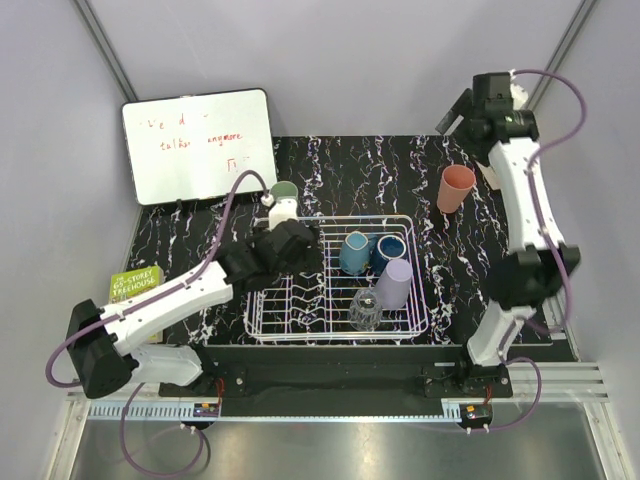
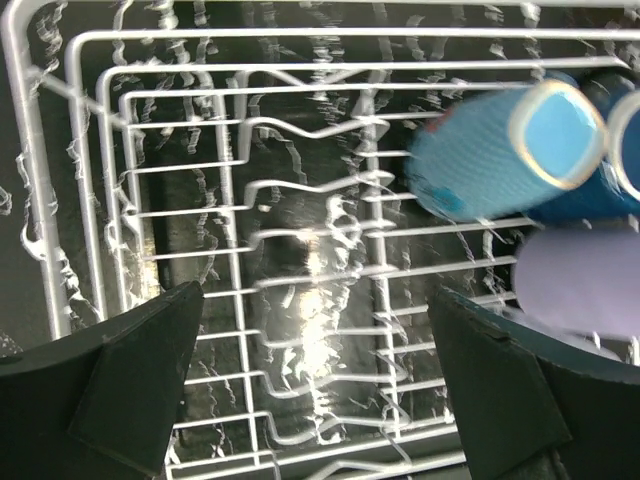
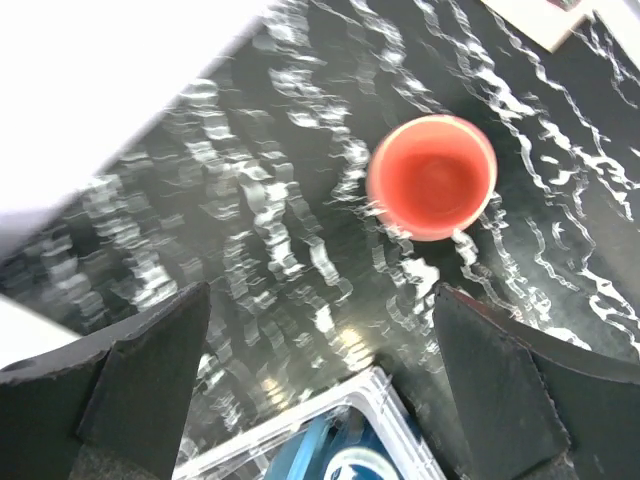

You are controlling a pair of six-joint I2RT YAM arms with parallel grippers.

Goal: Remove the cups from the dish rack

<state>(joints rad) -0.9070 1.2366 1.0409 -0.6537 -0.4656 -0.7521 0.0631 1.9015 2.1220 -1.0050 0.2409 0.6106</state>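
Note:
The white wire dish rack (image 1: 300, 305) sits mid-table. Its right half holds a teal cup (image 1: 353, 252), a dark blue cup (image 1: 388, 252), a lavender cup (image 1: 394, 284) and a clear glass (image 1: 366, 308). A salmon cup (image 1: 456, 188) stands upright on the table right of the rack. A pale green cup (image 1: 284, 205) stands behind the rack's left end. My left gripper (image 1: 300, 245) is open and empty over the rack's bare left part (image 2: 250, 200), with the teal cup (image 2: 480, 155) to its right. My right gripper (image 1: 460, 112) is open, empty, high above the salmon cup (image 3: 432, 176).
A whiteboard (image 1: 200, 145) leans at the back left. A green book (image 1: 135, 285) lies at the left table edge. Grey walls close in on both sides. The rack's corner (image 3: 330, 415) shows between my right fingers.

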